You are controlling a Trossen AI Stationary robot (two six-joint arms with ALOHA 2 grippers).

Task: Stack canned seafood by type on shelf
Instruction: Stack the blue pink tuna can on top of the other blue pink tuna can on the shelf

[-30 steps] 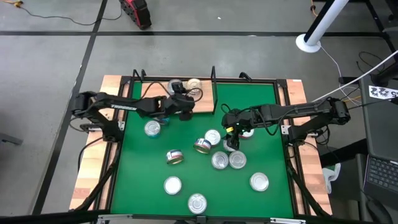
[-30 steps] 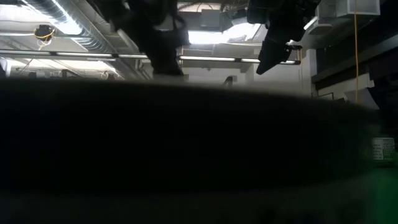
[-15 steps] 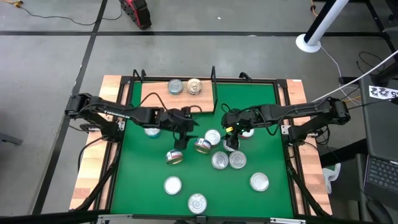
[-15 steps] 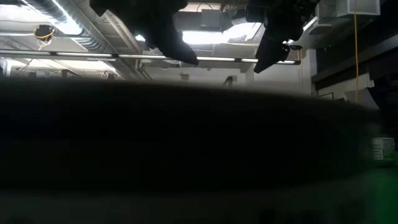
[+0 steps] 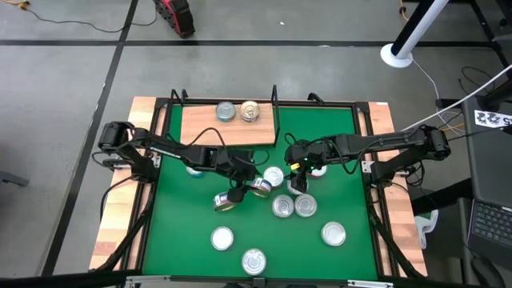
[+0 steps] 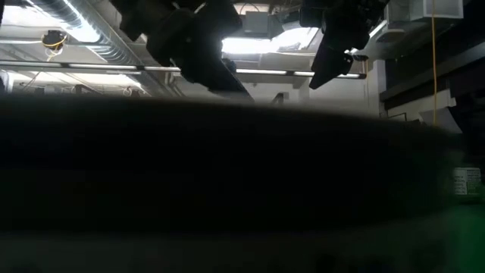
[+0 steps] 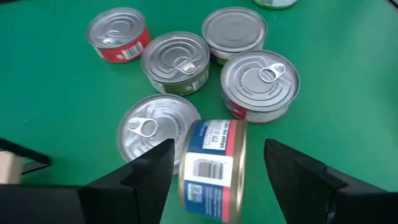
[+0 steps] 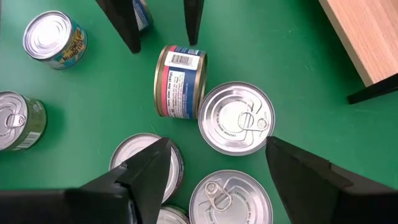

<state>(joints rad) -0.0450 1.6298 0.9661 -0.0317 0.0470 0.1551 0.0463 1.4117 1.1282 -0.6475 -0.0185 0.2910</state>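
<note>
My left gripper (image 5: 240, 182) hangs open over the green mat (image 5: 176, 224). Its fingers stand either side of a blue-and-red tin lying on its side (image 7: 214, 168), and I see no touch. That tin (image 5: 260, 187) lies among several upright tins. My right gripper (image 5: 298, 178) is open above an upright silver-lidded tin (image 8: 236, 118), which sits next to the lying tin (image 8: 180, 81). The wooden shelf (image 5: 200, 128) lies at the mat's far edge, and two tins (image 5: 226, 111) (image 5: 250, 110) stand on it side by side.
More tins stand toward the near edge (image 5: 222, 237) (image 5: 254, 260) (image 5: 334, 233). A blue tin (image 5: 196, 166) is partly under my left arm. Black frame rails (image 5: 164, 120) border the mat. The low view is dark in its lower part.
My left gripper has drawn back from the shelf, where it stood over a tin, toward the near edge and the right. It has come down over the tin lying on its side. Both shelf tins now show uncovered. The right arm has kept still.
</note>
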